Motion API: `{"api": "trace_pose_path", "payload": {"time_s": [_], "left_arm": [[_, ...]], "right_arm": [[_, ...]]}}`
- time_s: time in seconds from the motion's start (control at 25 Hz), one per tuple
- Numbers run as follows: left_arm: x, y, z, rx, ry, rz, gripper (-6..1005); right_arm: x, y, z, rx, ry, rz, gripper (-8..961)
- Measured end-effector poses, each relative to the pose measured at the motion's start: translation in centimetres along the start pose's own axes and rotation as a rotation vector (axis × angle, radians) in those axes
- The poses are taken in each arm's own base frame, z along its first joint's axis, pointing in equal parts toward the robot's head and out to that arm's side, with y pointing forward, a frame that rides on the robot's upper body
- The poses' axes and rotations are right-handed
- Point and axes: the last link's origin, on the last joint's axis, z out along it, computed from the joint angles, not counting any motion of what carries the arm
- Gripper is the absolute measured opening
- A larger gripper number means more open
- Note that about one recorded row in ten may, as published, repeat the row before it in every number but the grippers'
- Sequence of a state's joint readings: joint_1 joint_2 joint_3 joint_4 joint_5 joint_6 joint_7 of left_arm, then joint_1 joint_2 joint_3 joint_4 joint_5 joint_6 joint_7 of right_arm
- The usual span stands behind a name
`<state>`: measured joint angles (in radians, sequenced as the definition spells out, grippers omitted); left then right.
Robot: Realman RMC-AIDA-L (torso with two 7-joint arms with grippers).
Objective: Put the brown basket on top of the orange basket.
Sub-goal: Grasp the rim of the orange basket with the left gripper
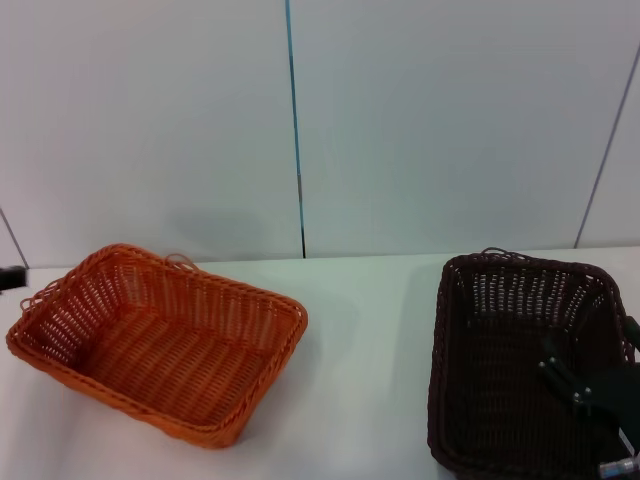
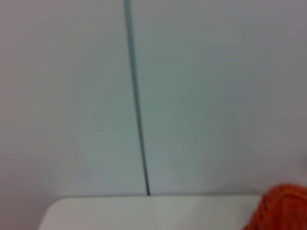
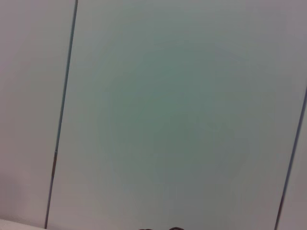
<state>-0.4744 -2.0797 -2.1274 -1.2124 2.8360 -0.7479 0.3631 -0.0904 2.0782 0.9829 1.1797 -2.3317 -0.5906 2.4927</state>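
Note:
The orange basket (image 1: 160, 340) sits on the white table at the left; one corner of it also shows in the left wrist view (image 2: 283, 210). The brown basket (image 1: 500, 370) sits on the table at the right, apart from the orange one. My right gripper (image 1: 590, 340) is at the brown basket's right side, open, with one finger (image 1: 558, 368) inside the basket and the other by the outside of its right rim. My left gripper (image 1: 8, 277) shows only as a dark bit at the picture's left edge, beside the orange basket's far left corner.
The white table (image 1: 360, 330) runs between the two baskets. A pale panelled wall (image 1: 300, 120) with dark seams stands right behind the table's far edge.

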Motion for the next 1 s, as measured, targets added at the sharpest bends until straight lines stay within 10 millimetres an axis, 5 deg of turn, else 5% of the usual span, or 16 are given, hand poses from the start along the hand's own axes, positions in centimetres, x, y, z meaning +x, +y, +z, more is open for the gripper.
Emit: {"api": "trace_pose_path", "payload": {"time_s": [0.36,1.0], "left_arm": [[0.4,1.9,4.0,-0.114,-0.194,0.19,913],[1.1,3.0,7.1,-0.082,-0.161,0.274,878]], "right_arm": [[0.0,0.1,0.1,-0.001,-0.003,-0.001,923],[0.4,-0.4,0.9,0.028,-0.008,0.008,923]]}}
